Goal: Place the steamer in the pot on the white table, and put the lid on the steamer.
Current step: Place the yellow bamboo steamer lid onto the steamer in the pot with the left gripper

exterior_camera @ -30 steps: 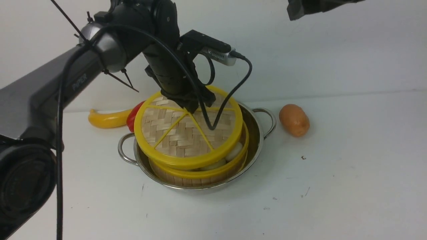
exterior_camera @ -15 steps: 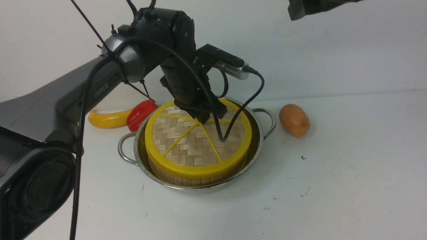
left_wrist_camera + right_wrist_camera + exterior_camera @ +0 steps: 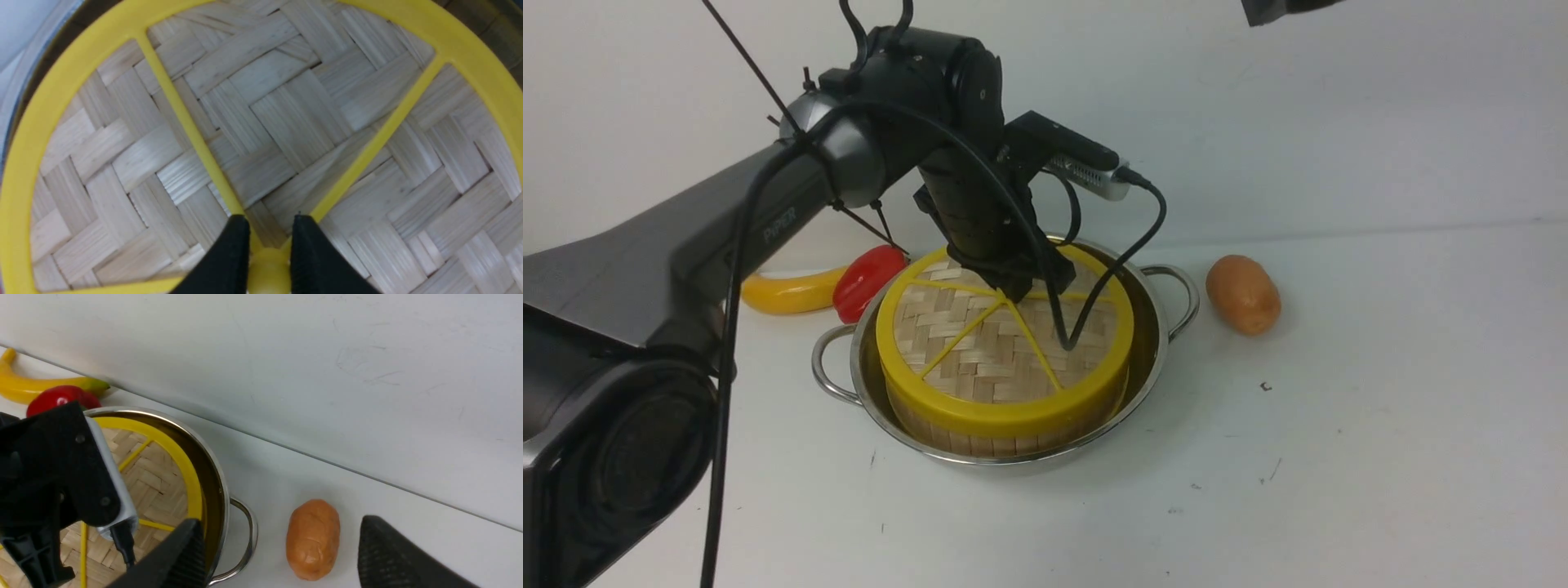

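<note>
The lid (image 3: 1001, 351) is being pinched at its knob (image 3: 267, 267) by the left hand (image 3: 269, 230). Unless released first, it risks being dragged off the steamer (image 3: 980, 437).

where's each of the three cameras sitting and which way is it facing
front: from the robot's side, facing forward at the lid on the steamer in the pot; left arm shows.
left wrist: faces down onto the lid; left gripper shut on its knob.
right wrist: high up, faces down at the potato and pot; right gripper open.
shared: all three show the lid.
</note>
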`<state>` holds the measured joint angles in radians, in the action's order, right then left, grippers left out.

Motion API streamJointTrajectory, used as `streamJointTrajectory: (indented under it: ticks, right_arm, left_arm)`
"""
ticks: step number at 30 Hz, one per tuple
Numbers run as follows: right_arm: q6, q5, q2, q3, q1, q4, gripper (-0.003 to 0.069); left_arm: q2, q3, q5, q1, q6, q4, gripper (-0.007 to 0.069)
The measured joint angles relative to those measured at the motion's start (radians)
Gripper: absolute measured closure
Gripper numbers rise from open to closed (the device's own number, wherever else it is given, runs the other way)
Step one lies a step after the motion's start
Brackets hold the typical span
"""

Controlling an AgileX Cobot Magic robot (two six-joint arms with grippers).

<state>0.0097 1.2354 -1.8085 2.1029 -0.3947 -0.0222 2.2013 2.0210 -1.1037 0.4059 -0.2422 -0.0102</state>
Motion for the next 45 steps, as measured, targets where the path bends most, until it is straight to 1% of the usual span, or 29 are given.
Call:
streamJointTrajectory:
  ticks: [18,21,24,25,26,33,35,37,39,41,42,43,45]
  right_arm:
    - [-0.002,0.0,0.079,0.0,0.0,-0.006,0.0173]
    - [-0.002,0.0,0.096,0.0,0.0,-0.006,0.0173]
    - [-0.002,0.0,0.118,0.0,0.0,-0.006,0.0173]
    - [-0.002,0.0,0.127,0.0,0.0,-0.006,0.0173]
    - [-0.002,0.0,0.139,0.0,0.0,-0.006,0.0173]
    - [-0.003,0.0,0.22,-0.021,0.0,-0.035,0.0173]
    - [-0.003,-0.001,0.268,-0.065,0.0,-0.049,0.0173]
    - [-0.003,-0.001,0.32,-0.119,0.0,-0.067,0.0173]
    - [-0.003,0.0,0.398,-0.2,0.0,-0.102,0.0188]
    - [-0.003,0.0,0.486,-0.285,0.0,-0.147,0.0228]
    - [-0.002,0.0,0.533,-0.33,0.0,-0.167,0.0258]
    - [0.002,0.0,0.595,-0.386,0.0,-0.181,0.0303]
    - [0.007,-0.002,0.675,-0.46,0.0,-0.182,0.037]
  left_arm:
    - [0.021,0.018,-0.004,0.0,0.0,-0.001,0.0506]
    - [0.021,0.018,-0.004,0.0,0.0,-0.001,0.0492]
    - [0.025,0.018,0.005,0.0,0.0,0.001,0.0445]
    - [0.026,0.018,0.007,0.0,0.0,0.001,0.0415]
    - [0.028,0.018,0.011,0.0,0.0,0.002,0.0363]
    - [0.021,0.018,0.027,0.001,0.001,-0.016,0.0167]
    - [0.002,0.015,0.026,0.001,0.005,-0.043,0.0132]
    - [-0.026,0.012,0.026,0.001,0.01,-0.06,0.012]
    - [-0.083,0.008,0.026,0.001,0.026,-0.076,0.0123]
    - [-0.157,0.008,0.026,0.001,0.041,-0.085,0.0149]
    - [-0.199,0.008,0.025,0.001,0.053,-0.085,0.018]
    - [-0.253,0.007,0.021,0.001,0.062,-0.085,0.025]
    - [-0.311,-0.003,0.017,0.001,0.064,-0.081,0.0334]
